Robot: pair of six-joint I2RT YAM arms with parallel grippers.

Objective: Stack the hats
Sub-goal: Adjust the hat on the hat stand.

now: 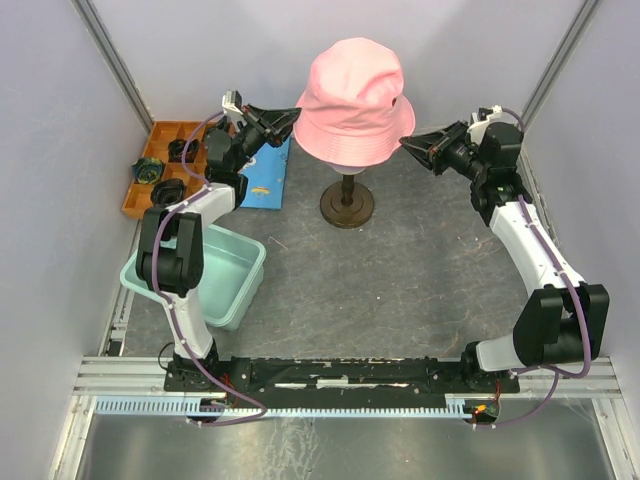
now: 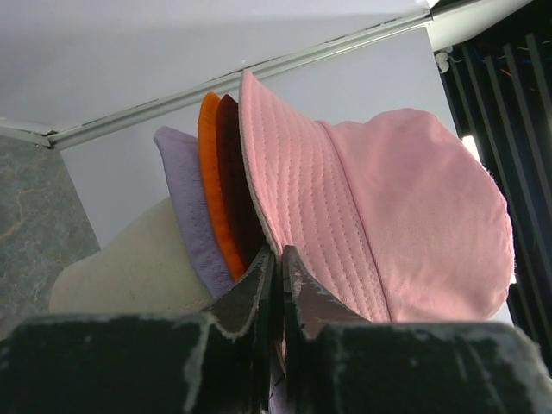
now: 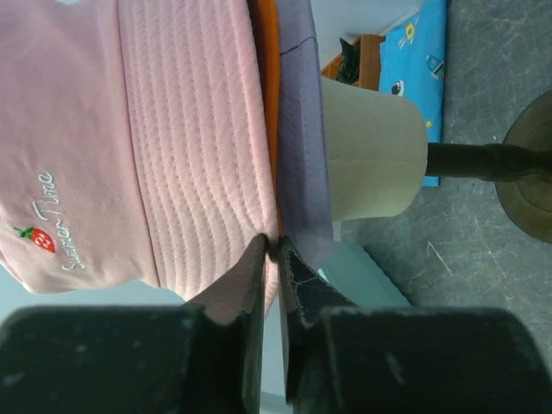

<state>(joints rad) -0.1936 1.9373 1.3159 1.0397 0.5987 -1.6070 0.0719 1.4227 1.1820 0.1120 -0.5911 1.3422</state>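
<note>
Left fingers [image 2: 246, 297]: nearly together at the brim edge of the pink hat [image 1: 355, 95]; pinching or released, cannot tell.
Right fingers [image 3: 237, 289]: narrow slit, tips at the opposite brim; grip unclear.
Stack: pink hat outermost over dark red hat [image 2: 233, 172], orange hat [image 2: 211, 164], lavender hat [image 2: 185, 198], all on the mannequin head [image 3: 371, 147].
Stand [image 1: 347, 205]: upright on the desk [image 1: 400, 280].

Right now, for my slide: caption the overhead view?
Left gripper and right gripper pinch the brim of the pink hat on its stand.

Four hats [image 2: 345, 198] showing, one mannequin head [image 2: 129, 267], one bin [image 1: 245, 290] — two claws [image 1: 296, 112] [image 1: 405, 143].
</note>
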